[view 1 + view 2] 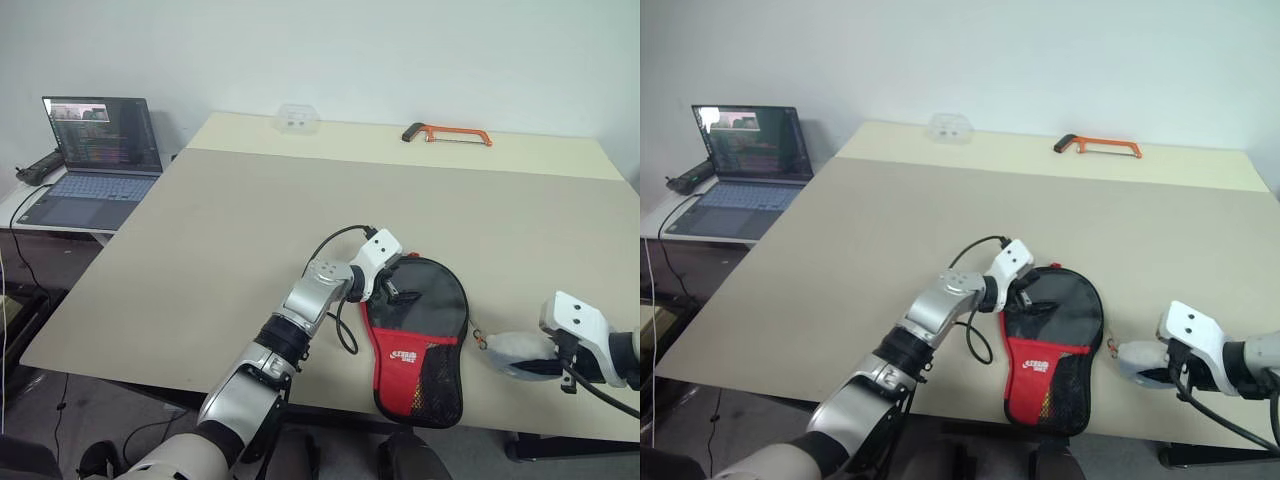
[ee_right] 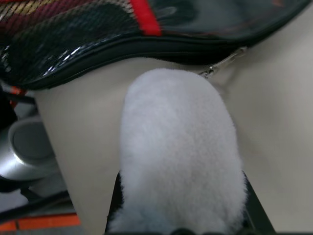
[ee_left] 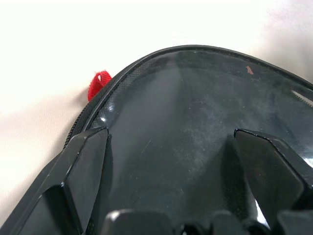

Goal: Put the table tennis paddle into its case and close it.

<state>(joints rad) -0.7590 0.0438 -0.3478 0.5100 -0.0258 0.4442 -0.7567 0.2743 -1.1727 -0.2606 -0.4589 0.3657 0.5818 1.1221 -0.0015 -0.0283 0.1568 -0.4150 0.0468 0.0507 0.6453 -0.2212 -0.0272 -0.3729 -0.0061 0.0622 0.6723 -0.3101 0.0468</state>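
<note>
Left hand [image 1: 398,283] spread over case [image 1: 420,340]; right hand [image 1: 1152,368] clamped on plush toy [image 2: 181,152]; beige table [image 1: 230,230], laptop [image 1: 95,160] alongside.

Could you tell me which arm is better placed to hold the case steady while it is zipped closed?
Left, probably. The left gripper is open over the case, while the right gripper is shut on the plush toy beside it.
</note>
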